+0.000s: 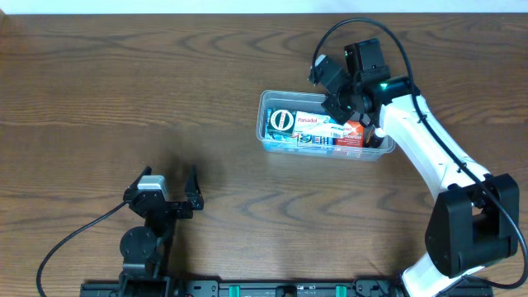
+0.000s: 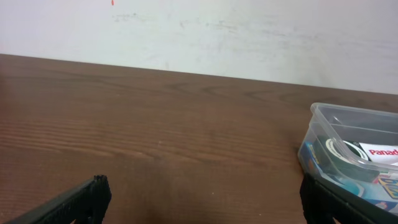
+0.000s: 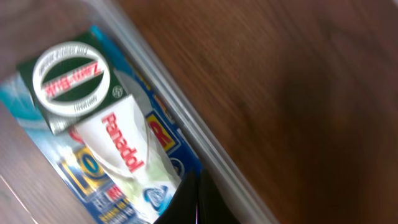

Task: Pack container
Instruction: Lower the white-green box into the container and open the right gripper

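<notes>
The clear plastic container (image 1: pixel 264 124) sits right of the table's centre. It holds a dark green box with a white ring (image 1: pixel 281 121), a white Panadol box (image 1: pixel 311 124), a blue box (image 1: pixel 307 140) and a red box (image 1: pixel 353 132). My right gripper (image 1: pixel 342 106) is over the container's far right part. In the right wrist view its fingers (image 3: pixel 198 200) are pressed together, with nothing between them, just inside the rim (image 3: pixel 186 118) beside the Panadol box (image 3: pixel 121 140). My left gripper (image 1: pixel 171 175) is open and empty at the front left, far from the container (image 2: pixel 323 118).
The wooden table (image 1: pixel 124 82) spreads bare to the left and back. A white wall (image 2: pixel 217 31) stands behind the far edge. A black cable (image 1: pixel 58 239) runs from the left gripper's wrist.
</notes>
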`<state>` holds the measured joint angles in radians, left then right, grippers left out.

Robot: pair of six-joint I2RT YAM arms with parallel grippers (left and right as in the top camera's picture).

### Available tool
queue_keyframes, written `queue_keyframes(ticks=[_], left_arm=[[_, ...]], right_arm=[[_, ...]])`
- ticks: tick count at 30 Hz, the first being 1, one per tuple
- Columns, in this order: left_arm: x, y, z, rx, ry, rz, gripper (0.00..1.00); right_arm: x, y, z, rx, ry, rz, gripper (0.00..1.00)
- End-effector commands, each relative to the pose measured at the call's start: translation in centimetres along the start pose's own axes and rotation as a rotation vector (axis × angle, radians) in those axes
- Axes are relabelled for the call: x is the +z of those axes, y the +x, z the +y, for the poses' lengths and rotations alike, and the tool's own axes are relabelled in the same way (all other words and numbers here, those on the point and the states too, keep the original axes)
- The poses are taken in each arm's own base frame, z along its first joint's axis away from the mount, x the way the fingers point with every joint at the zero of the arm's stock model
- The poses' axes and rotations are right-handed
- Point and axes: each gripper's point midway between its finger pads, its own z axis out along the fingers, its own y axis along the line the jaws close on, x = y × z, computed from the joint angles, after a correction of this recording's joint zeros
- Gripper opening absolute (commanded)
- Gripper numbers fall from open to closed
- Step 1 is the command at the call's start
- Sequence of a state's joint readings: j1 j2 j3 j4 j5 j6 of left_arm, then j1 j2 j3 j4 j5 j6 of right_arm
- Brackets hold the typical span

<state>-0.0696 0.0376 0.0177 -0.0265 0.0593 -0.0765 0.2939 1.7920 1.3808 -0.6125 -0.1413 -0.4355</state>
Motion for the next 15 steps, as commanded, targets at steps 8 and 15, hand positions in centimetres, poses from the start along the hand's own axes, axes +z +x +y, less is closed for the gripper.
queue_keyframes(ticks=[8,15], left_arm=[[0.1,1.6,0.2,0.013,-0.009,0.052,0.98],[0.1,1.6,0.2,0.014,-0.009,0.052,0.98]], right_arm=[[0.0,0.2,3.2,0.335,-0.087,0.048,0.01],[0.7,0.9,4.6,0.358,-0.069,0.104,0.01]])
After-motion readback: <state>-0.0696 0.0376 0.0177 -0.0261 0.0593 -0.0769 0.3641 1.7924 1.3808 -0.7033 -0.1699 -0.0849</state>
